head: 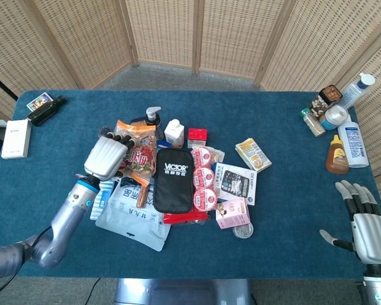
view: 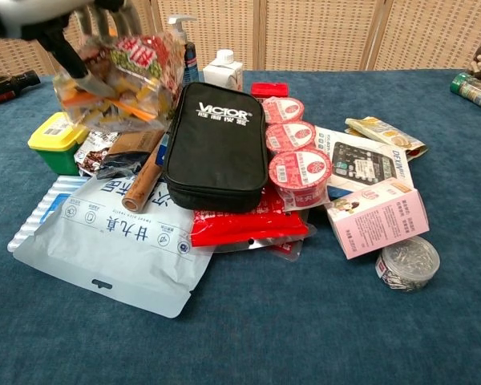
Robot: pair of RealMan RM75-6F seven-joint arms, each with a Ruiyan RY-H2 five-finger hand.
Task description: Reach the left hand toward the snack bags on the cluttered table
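Observation:
A clear snack bag [view: 120, 80] with red print and mixed snacks hangs above the pile's left side, lifted off the other items. My left hand [head: 105, 157] grips its top edge; in the chest view that hand [view: 32, 16] is cut off by the top left corner. From the head view the bag [head: 138, 155] shows just right of the hand. The orange behind is its own end. At the front right table edge my right hand [head: 368, 229] rests with fingers spread and holds nothing.
A black Victor case [view: 216, 144] lies mid-pile, with red-lidded cups [view: 297, 144] and a pink box [view: 377, 216] to its right. A pale blue pouch [view: 112, 241] and a yellow-lidded green box [view: 54, 140] sit under the raised bag. Bottles [head: 343, 140] stand far right.

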